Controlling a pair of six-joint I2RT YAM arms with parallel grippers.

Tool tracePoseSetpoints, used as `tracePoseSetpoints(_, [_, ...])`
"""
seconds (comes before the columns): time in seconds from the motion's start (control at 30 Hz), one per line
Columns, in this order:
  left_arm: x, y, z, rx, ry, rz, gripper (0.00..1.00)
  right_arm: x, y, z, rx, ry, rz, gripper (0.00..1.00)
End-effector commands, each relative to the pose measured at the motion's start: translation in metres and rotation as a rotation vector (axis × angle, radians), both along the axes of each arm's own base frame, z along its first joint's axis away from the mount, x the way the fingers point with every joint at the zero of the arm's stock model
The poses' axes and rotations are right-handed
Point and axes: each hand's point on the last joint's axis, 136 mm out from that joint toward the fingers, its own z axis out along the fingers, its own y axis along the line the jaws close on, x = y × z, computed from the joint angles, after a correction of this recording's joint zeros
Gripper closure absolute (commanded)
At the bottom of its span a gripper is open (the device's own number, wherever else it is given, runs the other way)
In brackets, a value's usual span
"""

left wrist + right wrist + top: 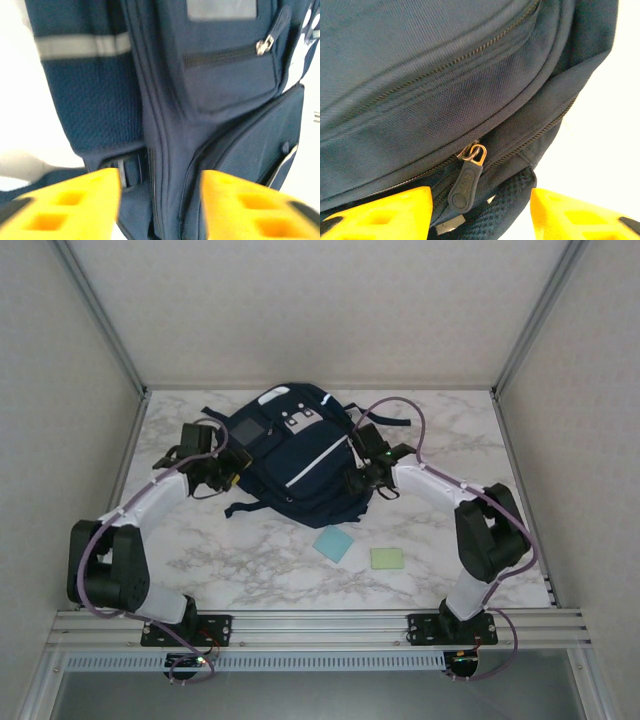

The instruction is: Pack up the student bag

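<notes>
Squares come nearest: a pale blue square (333,543) and a green square (387,558) lie flat on the marble table (250,560), behind the right pincer (360,480), towards the arm bases. Next, the right pincer stands spread and holds nothing, with a dark zipper pull (465,182) dangling just ahead between its yellow fingers (395,205), not yet touched. The left pincer (160,200) is likewise spread and empty, facing the opposite flank. Between the two lies the student bag (295,455), front up, its long axis running away from the bases, so each pincer meets it side-on. For opening the zip the right arm looks the nearer, the pull lying straight before it.
</notes>
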Motion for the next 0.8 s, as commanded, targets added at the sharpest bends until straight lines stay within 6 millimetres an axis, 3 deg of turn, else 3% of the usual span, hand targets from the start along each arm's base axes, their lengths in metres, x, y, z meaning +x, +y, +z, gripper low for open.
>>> tracePoseSetpoints(0.0, [-0.02,-0.007,-0.004,0.01,0.034,0.045,0.34,0.001,-0.005,0.023,0.025,-0.028,0.044,0.45])
tracePoseSetpoints(0.1, [-0.034,-0.021,-0.01,-0.002,0.057,0.051,0.27,0.001,-0.001,0.023,0.052,-0.008,0.088,0.48])
tracePoseSetpoints(0.37, [-0.042,-0.046,-0.011,-0.015,0.049,0.062,0.25,0.01,0.007,0.009,0.135,0.052,0.126,0.66])
tracePoseSetpoints(0.53, [-0.044,-0.058,-0.003,-0.016,0.036,0.041,0.25,0.014,0.015,-0.009,0.164,0.102,0.136,0.69])
tracePoseSetpoints(0.77, [-0.059,-0.081,0.001,-0.043,0.049,0.001,0.22,0.014,0.008,-0.039,0.133,0.189,0.071,0.68])
